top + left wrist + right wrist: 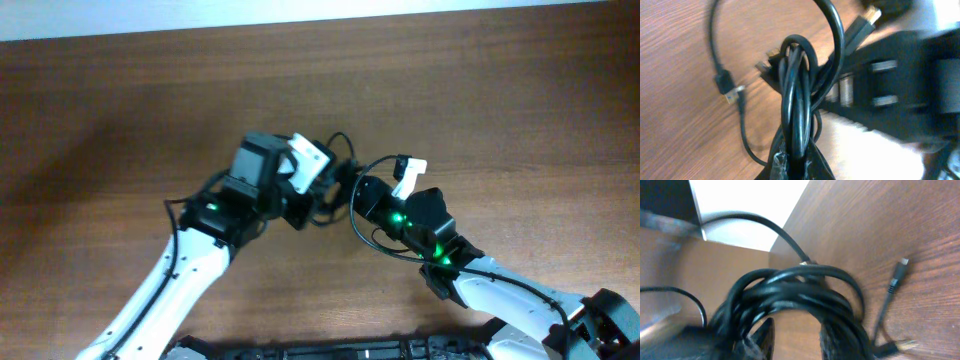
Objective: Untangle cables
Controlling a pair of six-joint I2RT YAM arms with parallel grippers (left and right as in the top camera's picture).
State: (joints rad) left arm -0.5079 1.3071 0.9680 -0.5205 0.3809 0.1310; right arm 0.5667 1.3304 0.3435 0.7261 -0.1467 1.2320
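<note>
Cables (795,100) sit coiled near the middle of the wooden table (120,100), pinched in the left gripper (792,162); the right gripper (796,340) has its fingers spread, gripping nothing. A hard pull could cinch the loops tighter or snag the loose plug (726,86).

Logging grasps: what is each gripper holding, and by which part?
Left gripper pinches the cables by the bottom of a loop. Right gripper sits against them, but its grip cannot be told.

cables (337,188) between left hand (318,196), right hand (359,190)
</note>
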